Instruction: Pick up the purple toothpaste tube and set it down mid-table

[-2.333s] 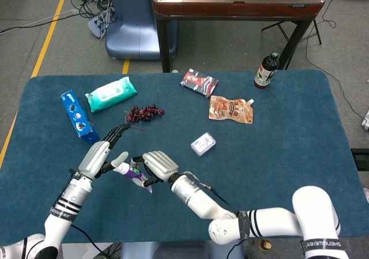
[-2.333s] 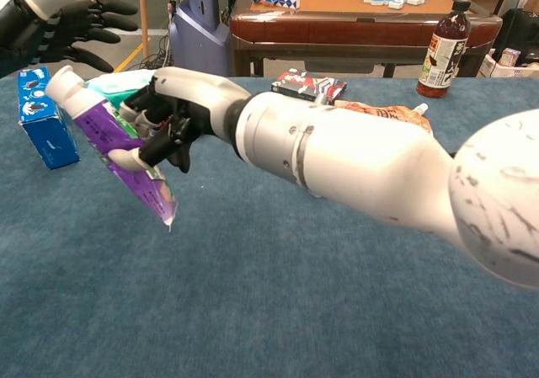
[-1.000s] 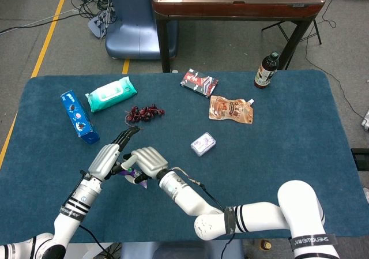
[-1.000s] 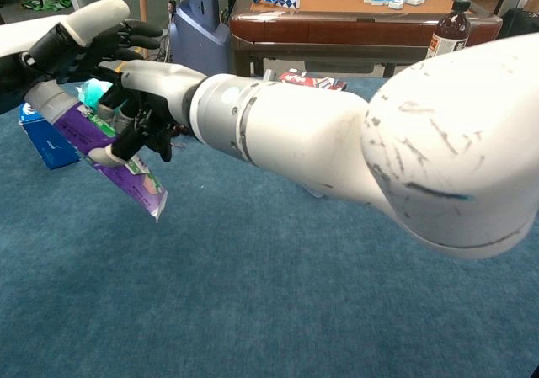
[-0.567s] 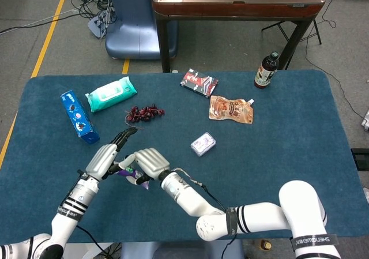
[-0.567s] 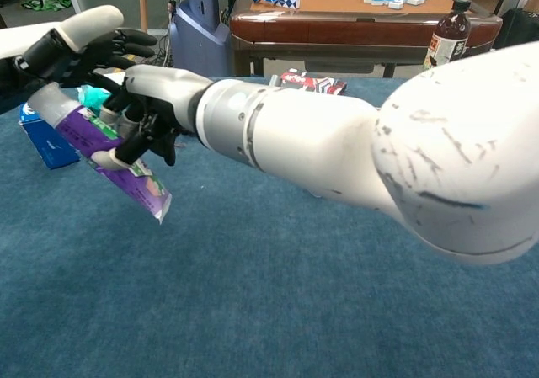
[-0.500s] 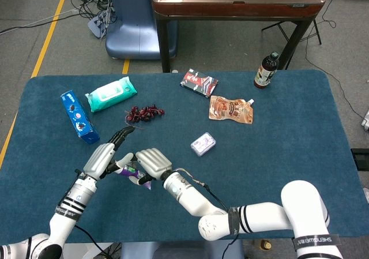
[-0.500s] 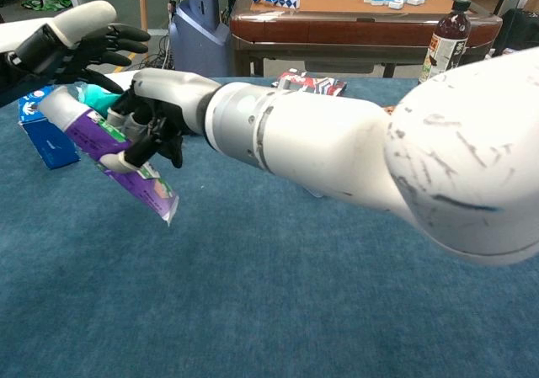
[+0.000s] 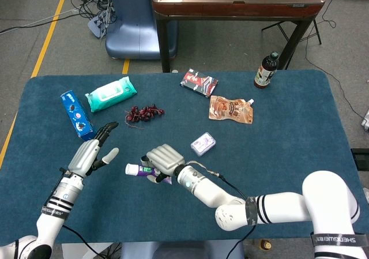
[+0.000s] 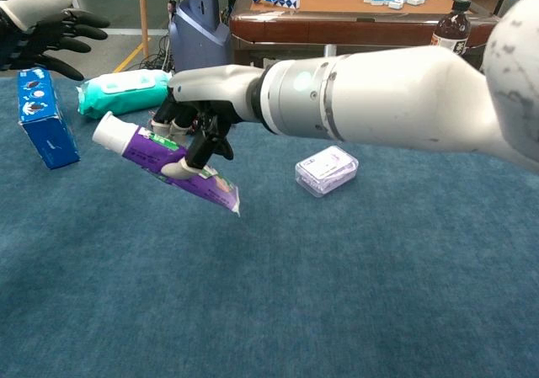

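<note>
From the head view, the table carries one of each: a purple toothpaste tube, a blue box, a green wipes pack, a cluster of dark red grapes, a red-and-black packet, an orange pouch, a small clear case and a dark bottle. Two hands show. The right hand is curled over the tube, gripping it left of mid-table, near the front; the white cap pokes out to the left. The left hand is off to the side with fingers spread, holding nothing, just in front of the blue box.

From the chest view, the tube is lifted off the cloth, tilted with its white cap up to the left and its flat crimped end down to the right. Its body is purple with a green band near the cap and pale print toward the crimp. The right hand clamps it from above, thumb on the near side. The clear case lies just beside to the right, the wipes pack behind, the blue box upright at left. The left hand hovers top left, fingers apart.
</note>
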Robot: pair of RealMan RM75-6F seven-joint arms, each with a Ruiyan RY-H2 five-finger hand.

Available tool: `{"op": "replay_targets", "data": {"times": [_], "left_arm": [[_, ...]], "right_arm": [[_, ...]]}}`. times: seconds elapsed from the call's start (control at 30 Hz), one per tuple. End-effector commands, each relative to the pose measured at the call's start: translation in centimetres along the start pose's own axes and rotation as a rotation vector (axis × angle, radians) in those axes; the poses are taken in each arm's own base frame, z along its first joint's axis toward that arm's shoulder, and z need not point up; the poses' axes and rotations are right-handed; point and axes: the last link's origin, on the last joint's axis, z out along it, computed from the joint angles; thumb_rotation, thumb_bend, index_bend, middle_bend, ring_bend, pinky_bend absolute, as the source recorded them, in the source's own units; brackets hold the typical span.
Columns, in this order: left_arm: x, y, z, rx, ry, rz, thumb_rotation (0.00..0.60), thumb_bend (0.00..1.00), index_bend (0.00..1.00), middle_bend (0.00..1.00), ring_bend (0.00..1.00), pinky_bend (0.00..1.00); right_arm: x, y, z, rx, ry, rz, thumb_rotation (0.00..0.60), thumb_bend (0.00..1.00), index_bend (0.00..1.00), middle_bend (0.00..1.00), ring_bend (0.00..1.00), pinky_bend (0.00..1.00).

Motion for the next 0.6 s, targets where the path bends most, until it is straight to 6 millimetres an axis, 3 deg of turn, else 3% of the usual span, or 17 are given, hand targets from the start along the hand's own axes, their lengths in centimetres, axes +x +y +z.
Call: {"op": "replay_targets", "data": {"times": [0.03, 0.4, 0.53, 0.6], "left_arm": [[0.2, -0.1, -0.1, 0.005, 0.007, 0.001, 0.0, 0.13, 0.0, 0.02, 0.01, 0.13], [0.7, -0.7, -0.5, 0.026, 0.025, 0.005, 0.0, 0.13, 0.0, 0.02, 0.01, 0.13], [0.7, -0.8, -0.6, 0.025, 0.03, 0.006, 0.0, 0.13, 0.0, 0.02, 0.01, 0.13], [0.7, -0.9, -0.7, 0.026, 0.033, 0.007, 0.0, 0.13, 0.0, 0.01, 0.01, 0.13]], "right_arm": [[0.2, 0.1, -0.3, -0.006, -0.053, -0.088, 0.6, 0.93, 0.94, 0.78, 0.72, 0.61], [-0.9, 1.4, 0.0, -0.067, -0.108, -0.349, 0.6, 0.81, 0.93, 0.75, 0.69, 0.58], [-1.6, 1.7, 0.3, -0.096, -0.105, -0.403, 0.6, 0.67, 0.85, 0.71, 0.65, 0.56], [-2.0, 1.7, 0.3, -0.103, -0.111, -0.395, 0.6, 0.55, 0.74, 0.67, 0.61, 0.55]]}}
